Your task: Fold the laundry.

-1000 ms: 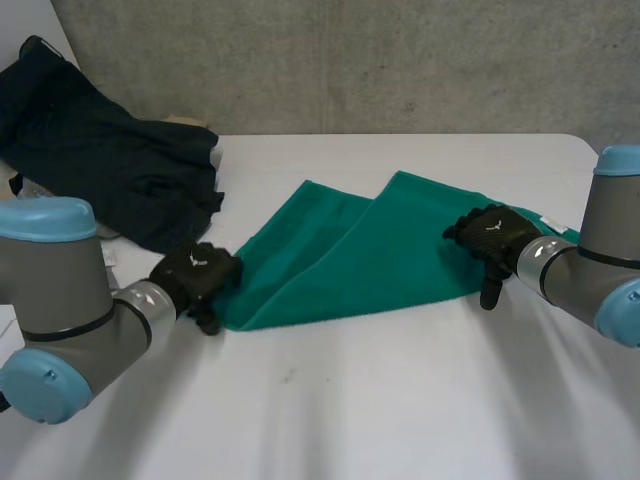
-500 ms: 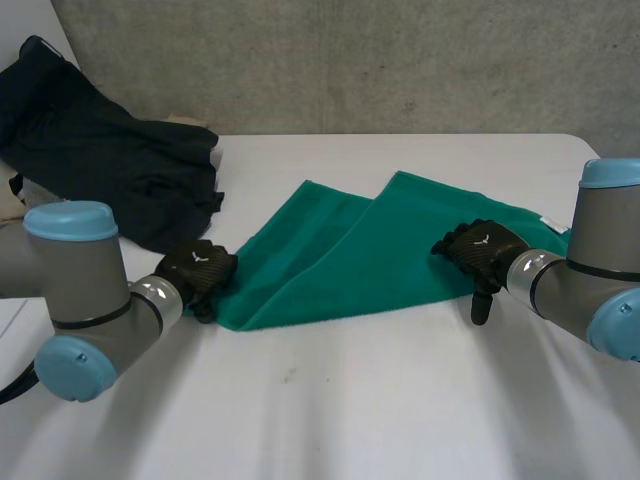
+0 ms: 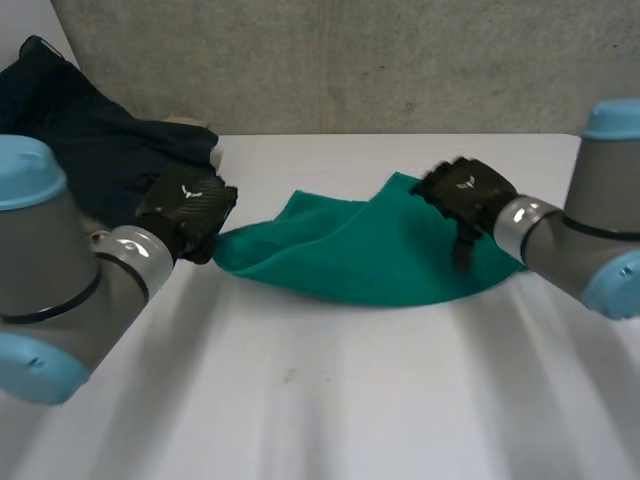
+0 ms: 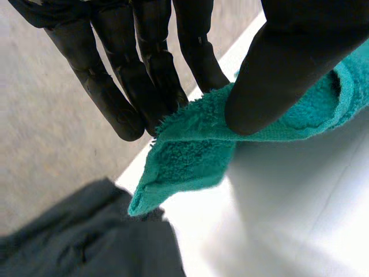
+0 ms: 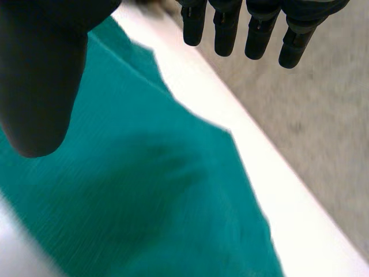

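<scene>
Left hand (image 3: 185, 208): thumb and fingers clamped on one corner of the green towel (image 3: 370, 255), just beside the dark garment (image 3: 90, 150). Right hand (image 3: 465, 190): fingers straight, thumb held apart, gripping nothing; the towel's opposite end lies under its palm. The towel stretches between the two hands over the white bench (image 3: 330, 400).

Towel (image 3: 370, 255) spans from left hand (image 3: 185, 210) to right hand (image 3: 465, 190); garment (image 3: 90, 150) lies behind-left.

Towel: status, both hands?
Left hand pinching towel corner. Right hand open over towel. Dark clothes beside left hand.
</scene>
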Controlling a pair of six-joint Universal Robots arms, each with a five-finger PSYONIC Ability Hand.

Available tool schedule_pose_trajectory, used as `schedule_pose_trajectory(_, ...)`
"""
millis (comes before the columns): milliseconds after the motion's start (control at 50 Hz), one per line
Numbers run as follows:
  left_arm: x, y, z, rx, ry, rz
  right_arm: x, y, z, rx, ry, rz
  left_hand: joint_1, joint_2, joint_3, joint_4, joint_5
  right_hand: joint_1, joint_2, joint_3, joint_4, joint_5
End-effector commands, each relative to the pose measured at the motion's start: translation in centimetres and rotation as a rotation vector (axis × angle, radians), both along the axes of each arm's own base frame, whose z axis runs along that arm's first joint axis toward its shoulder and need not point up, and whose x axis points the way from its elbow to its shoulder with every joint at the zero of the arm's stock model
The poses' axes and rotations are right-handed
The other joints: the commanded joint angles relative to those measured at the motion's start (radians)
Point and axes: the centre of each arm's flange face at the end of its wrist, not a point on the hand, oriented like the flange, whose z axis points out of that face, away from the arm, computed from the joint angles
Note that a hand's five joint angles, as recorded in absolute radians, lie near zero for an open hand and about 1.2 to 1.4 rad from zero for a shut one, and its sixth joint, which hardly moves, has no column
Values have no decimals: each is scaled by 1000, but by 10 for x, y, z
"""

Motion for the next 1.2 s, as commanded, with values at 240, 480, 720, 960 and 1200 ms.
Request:
schedule_pose_trajectory(240,19,82,86,-176,107,-81,95,30,-61,149,-39,480,233,203,209,202,232,437,450,451,452,434)
schedule_pose_trajectory(480,39,14,81,-169,89,55,69,-45,27,-217,-224,42,233,203,209,202,232,1176,1189,1191,1191,1173)
schedule_pose_trajectory(720,5,-35,55,-99,146,107,-8,1,73,-157,-162,-203,233,203,209,202,232,1176,1189,1191,1191,1173)
schedule_pose_trajectory(960,-29,-36,-41,170,81,9,14,53,2,-44,-40,6,-431,-461,-454,-462,-431,1176,1189,1191,1191,1173)
schedule_pose_trajectory(1200,-34,-38,-29,232,288,-16,30,71,58,-31,-116,118,-989,-1019,-1013,-1020,-989,1176,1189,1191,1191,1173)
